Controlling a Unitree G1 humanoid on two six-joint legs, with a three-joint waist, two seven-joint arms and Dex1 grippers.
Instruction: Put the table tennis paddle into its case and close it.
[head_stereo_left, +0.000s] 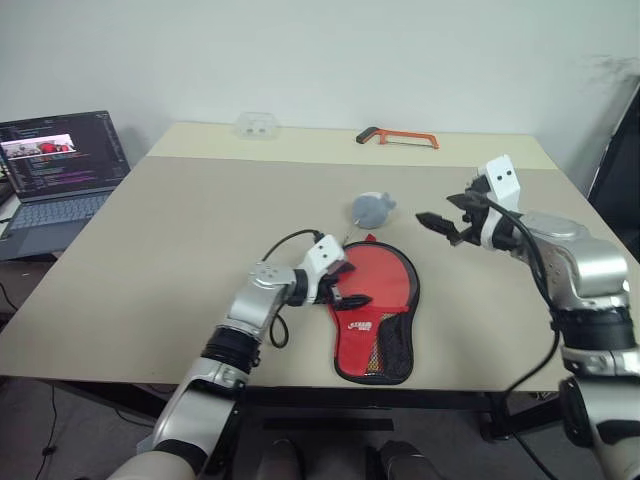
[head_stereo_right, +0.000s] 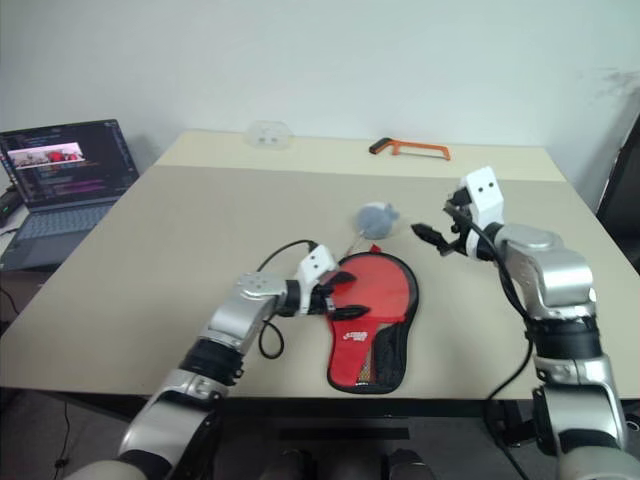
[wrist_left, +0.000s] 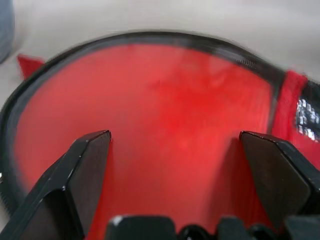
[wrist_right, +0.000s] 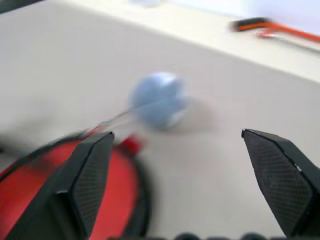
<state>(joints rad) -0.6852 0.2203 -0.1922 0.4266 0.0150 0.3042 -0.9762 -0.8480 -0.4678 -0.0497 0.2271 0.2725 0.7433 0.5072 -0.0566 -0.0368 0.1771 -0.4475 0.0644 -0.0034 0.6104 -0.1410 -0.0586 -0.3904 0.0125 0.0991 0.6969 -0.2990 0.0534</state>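
1. Your case (head_stereo_left: 374, 312) lies flat near the table's (head_stereo_left: 150, 260) front edge, red face up; whether the paddle sits inside, you cannot tell.
2. Your left gripper (head_stereo_left: 345, 285) sits low, spread wide and empty at its left rim; your right gripper (head_stereo_left: 440, 222) hangs wide and empty above the table.
3. Expect light, floppy fabric: pin the stiffer black edging, not the mesh.

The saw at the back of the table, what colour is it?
The saw is orange, clearest in the left eye view.
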